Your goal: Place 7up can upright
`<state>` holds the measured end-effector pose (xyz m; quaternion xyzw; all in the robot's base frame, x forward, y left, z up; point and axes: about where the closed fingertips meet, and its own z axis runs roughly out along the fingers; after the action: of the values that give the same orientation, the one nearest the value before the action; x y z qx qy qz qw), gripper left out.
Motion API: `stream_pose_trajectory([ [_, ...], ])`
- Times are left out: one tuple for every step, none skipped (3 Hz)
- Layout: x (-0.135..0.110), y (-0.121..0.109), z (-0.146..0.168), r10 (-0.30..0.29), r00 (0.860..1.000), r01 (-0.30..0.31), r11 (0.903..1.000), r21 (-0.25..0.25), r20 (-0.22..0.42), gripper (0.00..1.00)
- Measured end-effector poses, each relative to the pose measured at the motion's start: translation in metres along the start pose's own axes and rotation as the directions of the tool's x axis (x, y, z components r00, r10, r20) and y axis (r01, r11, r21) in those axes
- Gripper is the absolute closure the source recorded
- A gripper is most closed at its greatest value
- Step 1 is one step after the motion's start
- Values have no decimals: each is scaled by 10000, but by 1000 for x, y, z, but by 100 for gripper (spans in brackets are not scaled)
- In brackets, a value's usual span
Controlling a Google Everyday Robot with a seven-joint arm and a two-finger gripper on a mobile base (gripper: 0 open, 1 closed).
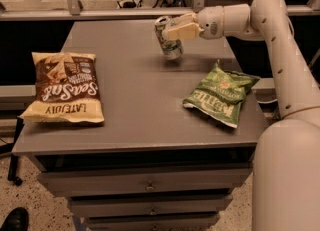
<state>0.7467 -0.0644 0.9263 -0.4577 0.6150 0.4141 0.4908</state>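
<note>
Over the far part of the table [140, 90], a bit right of centre, the gripper [170, 29] is opening its fingers around the 7up can [171, 49], approx. at the upper half of the body. The can is tilted, top leaning to the left and away, bottom very near the table. I cannot tell if the bottom edge touches or hangs just above.

Handling, as I judge it: a thin metal can is light if empty, and the wall is stiff but dents under a strong squeeze. The skin is smooth, so it may slip or rotate between the pads. A side grip at mid-body, across the round wall, seems best, w/ moderate force. The base is narrow, so it tips easily if let go while leaning.

The table top is flat, grey and matte, good for standing a can. The brown snack bag [62, 87] lies at the left and the green chip bag [220, 92] at the right, both well apart from the can. Drawers [145, 185] are below the top, a railing [100, 12] is behind, and the floor [30, 195] is speckled.
</note>
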Motion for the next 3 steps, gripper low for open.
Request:
stream_pose_trajectory([
  [9,-2,-4,86,9995,-83,9999,-95,318,51],
  [20,-4,-9,347,9978,-339,9993,-142,567,26],
  [30,-7,-16,545,9966,-539,9985,-111,623,4],
])
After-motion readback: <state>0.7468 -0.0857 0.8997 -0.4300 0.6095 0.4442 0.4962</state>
